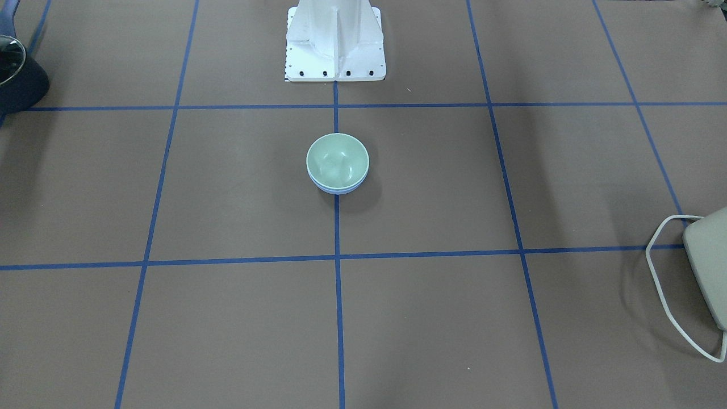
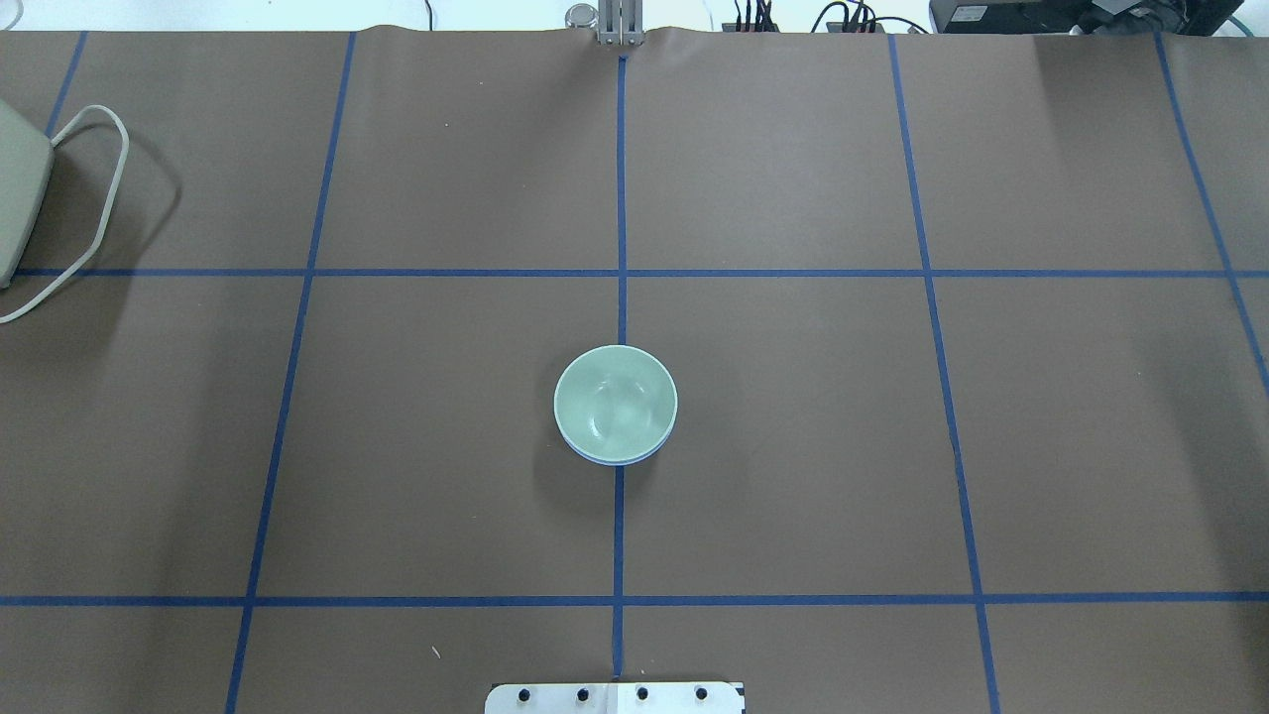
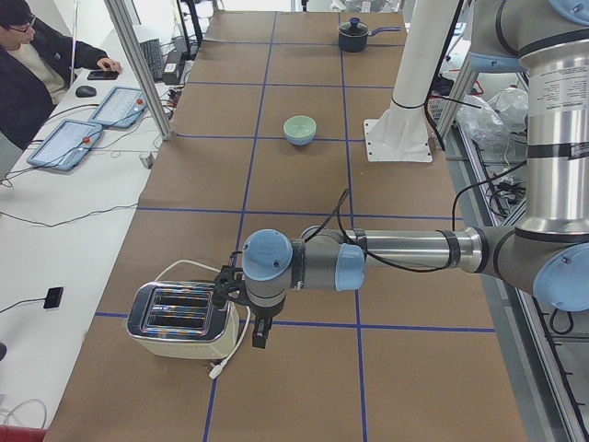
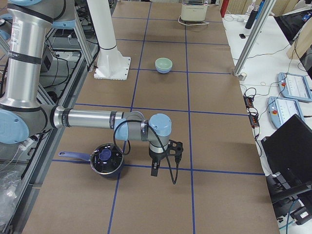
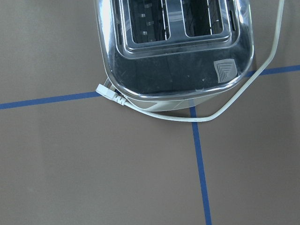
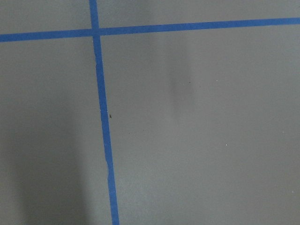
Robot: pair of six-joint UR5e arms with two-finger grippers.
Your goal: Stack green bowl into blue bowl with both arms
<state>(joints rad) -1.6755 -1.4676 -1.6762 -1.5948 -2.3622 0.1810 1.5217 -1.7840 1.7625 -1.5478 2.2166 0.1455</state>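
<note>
The green bowl [image 1: 337,160] sits nested inside the blue bowl [image 1: 338,191] at the table's middle, on the centre tape line. Only a thin blue rim shows under it. The overhead view shows the green bowl [image 2: 615,402] with a sliver of the blue bowl [image 2: 598,459] below it. Both grippers are far from the bowls and show only in the side views. The left gripper [image 3: 260,331] hangs beside the toaster. The right gripper [image 4: 155,168] hangs beside the pot. Both grippers are open.
A chrome toaster [image 3: 179,319] with a loose white cord [image 5: 154,110] stands at the table's left end. A dark pot [image 4: 106,160] with a blue handle stands at the right end. The white pedestal [image 1: 335,40] stands behind the bowls. An operator [image 3: 37,64] sits at a side desk.
</note>
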